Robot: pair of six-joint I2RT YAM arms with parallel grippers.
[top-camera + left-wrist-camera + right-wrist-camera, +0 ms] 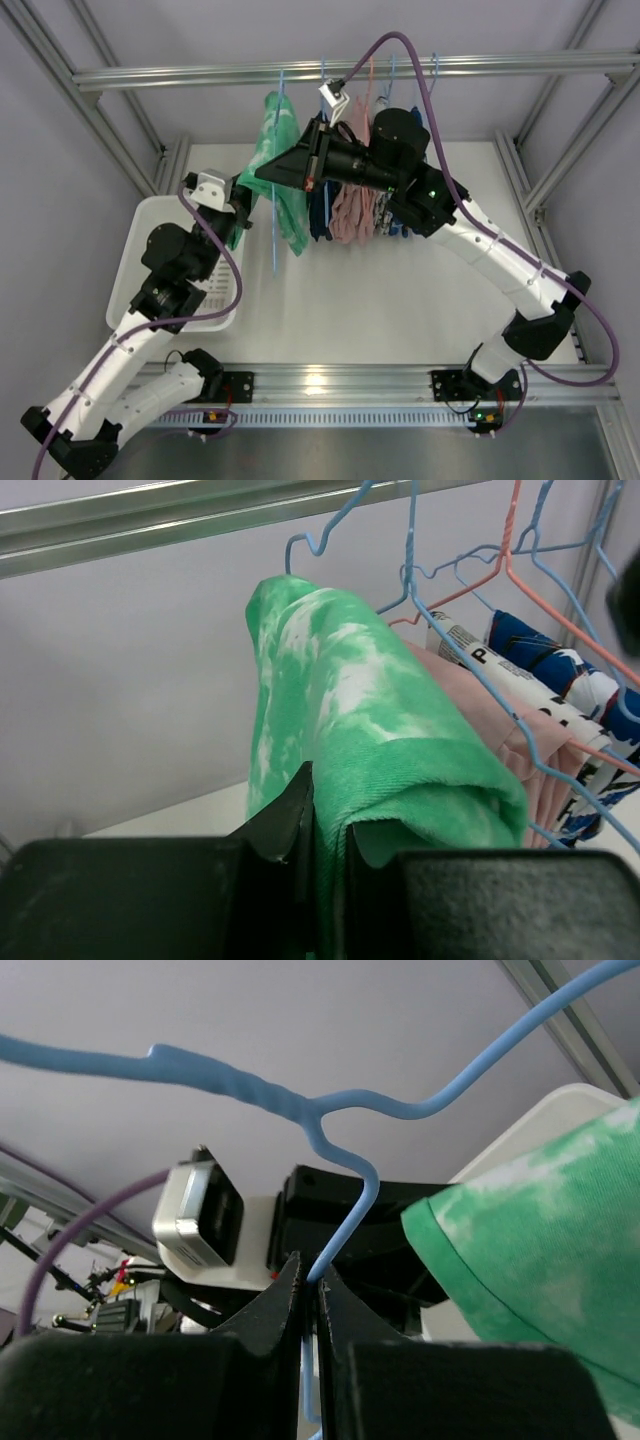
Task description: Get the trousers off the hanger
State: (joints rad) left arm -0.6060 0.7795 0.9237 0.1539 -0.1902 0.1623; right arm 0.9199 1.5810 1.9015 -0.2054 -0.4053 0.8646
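The bright green mottled trousers hang folded over the light-blue wire hanger on the rail. In the left wrist view my left gripper is shut on a fold of the trousers, green cloth pinched between its black fingers. In the right wrist view my right gripper is shut on the hanger, clamping the thin wire just below its bend, with the trousers to the right. From above, the two grippers meet at the left side of the garment, left gripper below right gripper.
A white basket sits on the table at the left. To the right on the rail hang a pink garment, a navy one and a blue-and-white one, on pink and blue hangers.
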